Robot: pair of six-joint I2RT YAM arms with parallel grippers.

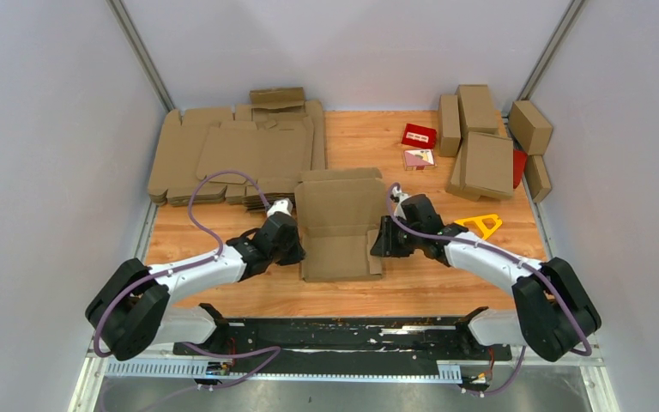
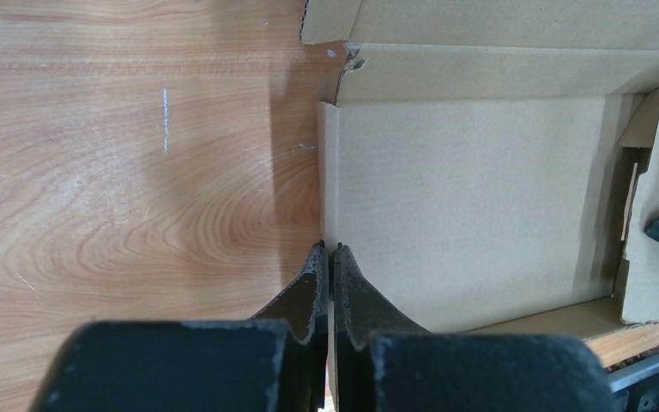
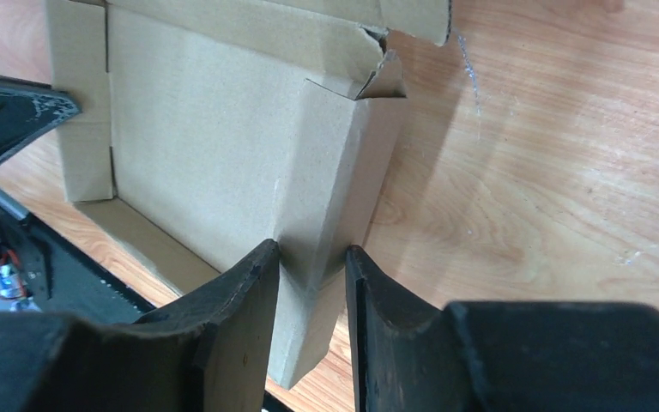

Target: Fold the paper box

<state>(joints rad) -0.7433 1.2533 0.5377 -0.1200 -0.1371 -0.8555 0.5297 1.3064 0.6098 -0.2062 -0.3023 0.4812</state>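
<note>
A thick pile of flat brown blanks (image 1: 240,154) is lying beyond the paper box (image 1: 341,225) and to its left, with the pile's near edge coming close to the box's far left corner. Beyond the box and to its right, a small red carton (image 1: 419,135) and a pale printed packet (image 1: 420,158) are sitting side by side. A cluster of folded brown boxes (image 1: 485,146) is standing further right, well apart from the paper box. A yellow triangular piece (image 1: 480,225) is lying to the box's right, past the right claw (image 1: 383,240).

The paper box is resting on the table (image 1: 352,142) between the two claws, its base lying flat, its far panel tilting up and its right side wall standing raised. The left claw (image 2: 328,251) is sitting at the box's left edge and the right claw at its right wall (each partway along its side).

The left claw is pressing its fingers together with the tips touching the box's left edge; I cannot tell whether any card is caught between them. The right claw is straddling the raised right wall at a narrow opening, not gripping it, with one finger on the inner side and the other on the outer side
</note>
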